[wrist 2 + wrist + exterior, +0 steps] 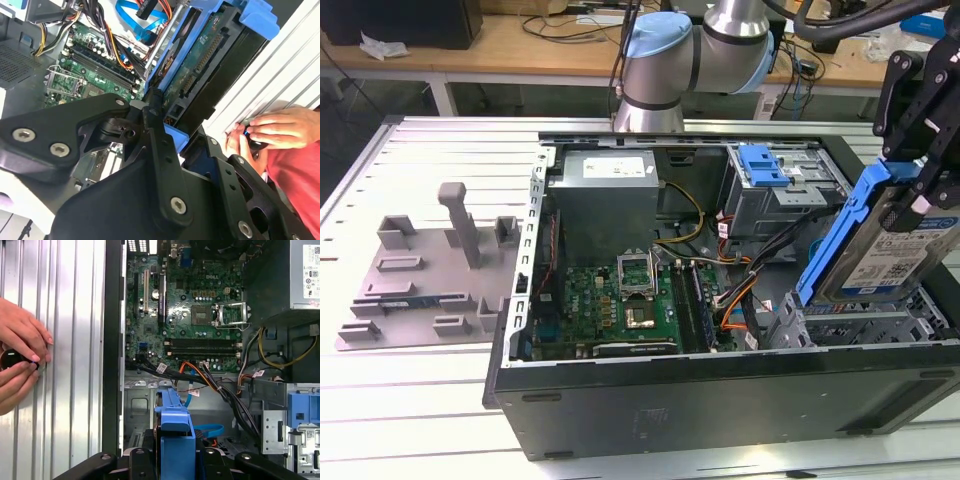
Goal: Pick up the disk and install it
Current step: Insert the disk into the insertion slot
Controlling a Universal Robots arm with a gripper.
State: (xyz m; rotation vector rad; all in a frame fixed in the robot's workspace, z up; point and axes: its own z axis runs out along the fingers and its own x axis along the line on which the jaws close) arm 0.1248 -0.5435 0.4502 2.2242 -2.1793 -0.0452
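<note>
disk (892, 262) label: print too small to read | power supply (605, 200) sticker: print too small to read

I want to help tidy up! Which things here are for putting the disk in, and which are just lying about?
For the job: the disk, gripped by the arm's fingers; the open computer case; the metal cage below the disk.
Just lying about: the grey plastic holder on the exterior view's left; the cables on the back bench; a person's hands beside the case.
</note>
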